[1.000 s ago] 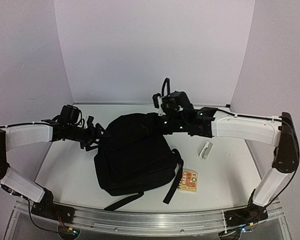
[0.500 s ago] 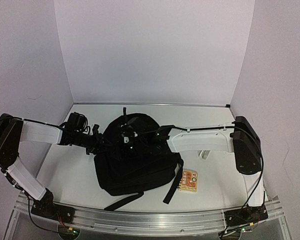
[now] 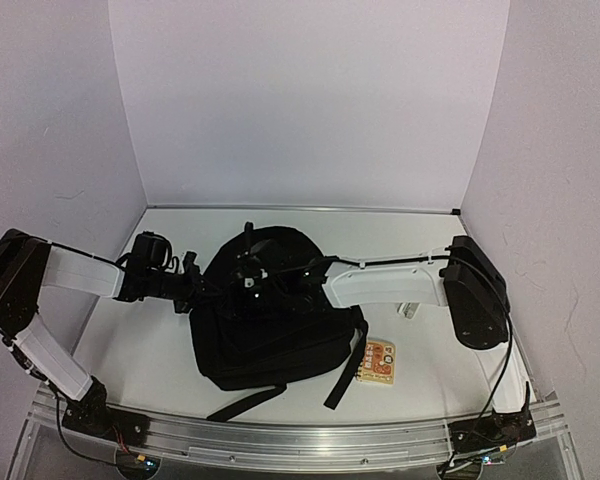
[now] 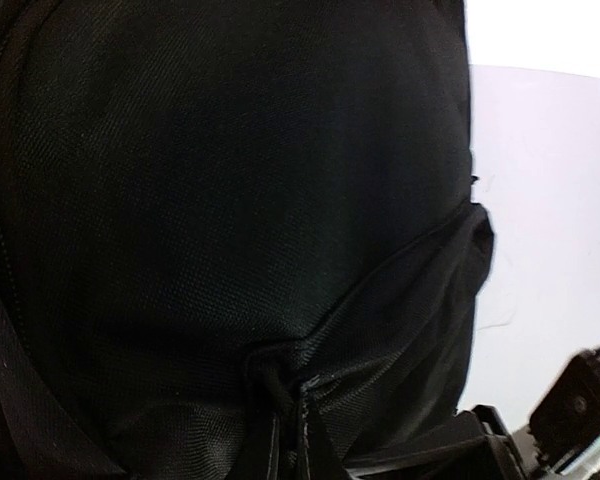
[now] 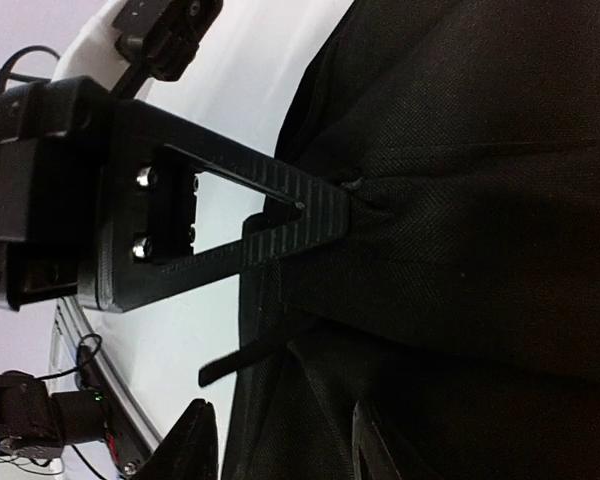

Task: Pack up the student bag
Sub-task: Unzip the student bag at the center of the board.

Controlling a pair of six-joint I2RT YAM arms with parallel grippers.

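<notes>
The student bag point(image 3: 275, 325), a big black fabric backpack, lies flat in the middle of the table with its straps trailing toward the near edge. My left gripper point(image 3: 204, 290) is shut on a fold of fabric at the bag's left edge. In the left wrist view the left gripper point(image 4: 292, 405) bunches the black cloth point(image 4: 230, 200). The right wrist view shows those left fingers point(image 5: 290, 215) pinching the bag point(image 5: 460, 230). My right gripper point(image 3: 238, 288) hovers low over the bag's upper left. Its jaws point(image 5: 280, 445) stand open astride the bag's edge, not closed on it.
A small orange-patterned card point(image 3: 377, 361) lies right of the bag. A white object point(image 3: 408, 309) sits partly behind the right forearm. Loose straps point(image 3: 246, 402) reach toward the front rail point(image 3: 300, 440). White walls close in the back and both sides.
The left gripper has closed on the bag's left edge. The right arm came down from above the bag's far end, and its gripper now sits low beside the left one.
</notes>
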